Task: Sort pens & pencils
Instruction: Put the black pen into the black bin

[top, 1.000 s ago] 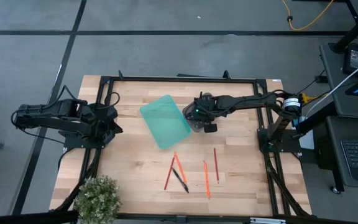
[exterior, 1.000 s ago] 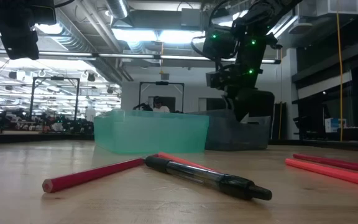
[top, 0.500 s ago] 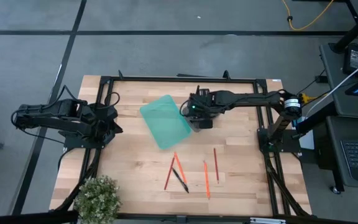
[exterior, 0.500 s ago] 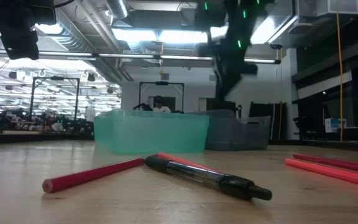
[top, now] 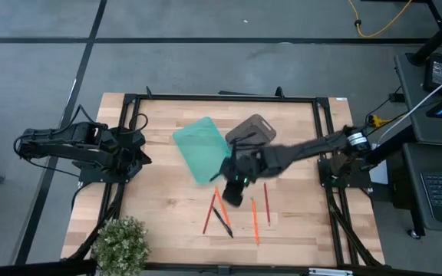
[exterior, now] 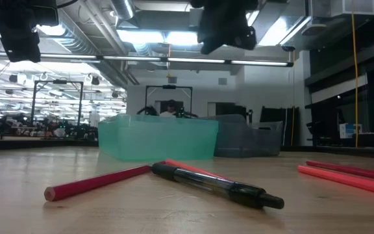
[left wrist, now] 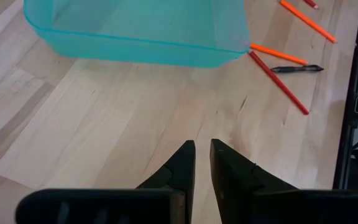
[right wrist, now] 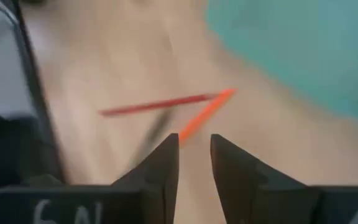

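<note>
slim orange-red pencils (top: 254, 220), black pen (top: 222, 220)

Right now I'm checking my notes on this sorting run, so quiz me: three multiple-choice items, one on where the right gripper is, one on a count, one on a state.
1. Where is the right gripper?
A. At the far left
B. Above the loose pencils, next to the teal bin
C. At the near right corner

2. How many black pens lie in view?
A. One
B. Three
C. Five

3. How do the right gripper's jaws stand?
A. Shut on a pencil
B. Shut on a pen
C. Open, empty

Answers:
1. B, the high view puts it over the pencils' far ends.
2. A, only one black stick shows.
3. C, the right wrist view shows a gap with nothing in it.
</note>
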Robot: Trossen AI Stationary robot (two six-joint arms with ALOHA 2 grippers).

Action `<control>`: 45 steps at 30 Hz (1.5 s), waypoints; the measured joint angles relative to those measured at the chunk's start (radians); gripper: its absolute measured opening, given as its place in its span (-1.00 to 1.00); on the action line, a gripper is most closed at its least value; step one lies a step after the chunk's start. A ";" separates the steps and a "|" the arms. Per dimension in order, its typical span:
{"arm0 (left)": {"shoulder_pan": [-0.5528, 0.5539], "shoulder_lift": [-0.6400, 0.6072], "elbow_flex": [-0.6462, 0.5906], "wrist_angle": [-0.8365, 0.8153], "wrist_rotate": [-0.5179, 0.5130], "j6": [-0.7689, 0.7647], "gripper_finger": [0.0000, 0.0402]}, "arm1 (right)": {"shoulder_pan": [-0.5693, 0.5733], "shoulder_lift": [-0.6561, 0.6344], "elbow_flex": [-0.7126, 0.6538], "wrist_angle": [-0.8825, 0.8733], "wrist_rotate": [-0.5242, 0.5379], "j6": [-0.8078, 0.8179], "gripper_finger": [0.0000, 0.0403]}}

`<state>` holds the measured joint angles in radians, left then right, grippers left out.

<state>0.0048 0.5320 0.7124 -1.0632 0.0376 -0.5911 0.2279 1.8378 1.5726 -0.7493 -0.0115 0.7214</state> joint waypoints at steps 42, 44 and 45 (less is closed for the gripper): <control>0.000 0.000 0.000 -0.029 0.000 0.106 -0.78 | 0.183 0.612 0.682 -0.351 -0.080 0.450 -0.69; 0.000 0.000 0.000 -0.029 0.000 0.106 -0.78 | 0.183 0.611 0.676 -0.348 -0.084 0.449 -0.69; 0.000 0.000 0.000 -0.029 0.000 0.106 -0.78 | 0.182 0.611 0.674 -0.349 -0.085 0.447 -0.69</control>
<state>0.0050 0.5322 0.7124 -1.0924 0.0380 -0.4850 0.4096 2.4490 2.2464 -1.0983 -0.0962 1.1686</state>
